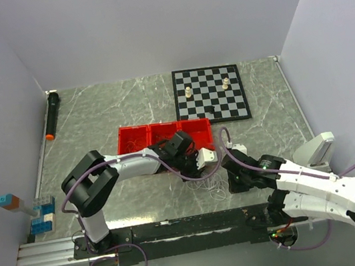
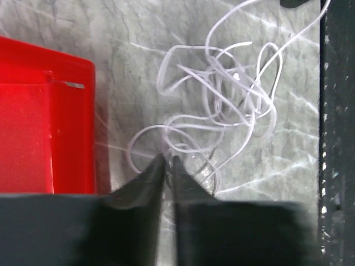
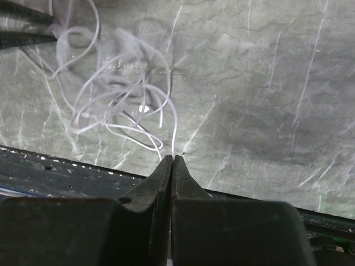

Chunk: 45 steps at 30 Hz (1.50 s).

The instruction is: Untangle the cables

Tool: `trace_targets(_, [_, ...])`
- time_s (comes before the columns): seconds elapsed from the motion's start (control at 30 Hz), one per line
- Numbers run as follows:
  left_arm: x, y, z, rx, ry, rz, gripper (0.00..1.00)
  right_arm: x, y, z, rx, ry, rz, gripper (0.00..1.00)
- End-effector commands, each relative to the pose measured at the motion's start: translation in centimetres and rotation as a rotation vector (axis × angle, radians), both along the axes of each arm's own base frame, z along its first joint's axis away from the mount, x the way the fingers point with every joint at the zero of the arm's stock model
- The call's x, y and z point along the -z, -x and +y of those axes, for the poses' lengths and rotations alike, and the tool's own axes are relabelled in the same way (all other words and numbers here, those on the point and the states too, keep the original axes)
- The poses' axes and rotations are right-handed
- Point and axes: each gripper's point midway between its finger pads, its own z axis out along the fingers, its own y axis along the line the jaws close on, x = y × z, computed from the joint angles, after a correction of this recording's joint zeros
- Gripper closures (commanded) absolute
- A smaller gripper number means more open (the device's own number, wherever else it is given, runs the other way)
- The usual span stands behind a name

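Note:
A tangle of thin white cable (image 1: 211,181) with a dark strand lies on the marble table between my two grippers. In the left wrist view the loops (image 2: 222,94) spread out just beyond my left gripper (image 2: 167,160). Its jaws are pressed almost together on a loop at the near edge of the bunch. In the right wrist view the bunch (image 3: 116,94) lies at the upper left. My right gripper (image 3: 174,158) is shut on a single white strand that runs up into the bunch. In the top view the left gripper (image 1: 203,166) and the right gripper (image 1: 229,180) flank the tangle.
A red three-compartment bin (image 1: 134,138) sits right behind the left gripper, and its wall shows in the left wrist view (image 2: 72,111). A chessboard (image 1: 213,110) with chess pieces lies at the back. A black marker (image 1: 52,116) and toy blocks (image 1: 42,215) are at the left. A black rail (image 1: 199,224) runs along the near edge.

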Motion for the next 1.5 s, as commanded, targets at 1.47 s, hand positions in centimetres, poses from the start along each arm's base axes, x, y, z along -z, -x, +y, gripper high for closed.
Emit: trace_targets(1.47, [-15.4, 4.9, 28.0, 0.037, -0.449, -0.635, 0.99, -5.4, -7.4, -6.3, 0.416, 0.106, -0.217, 1.00])
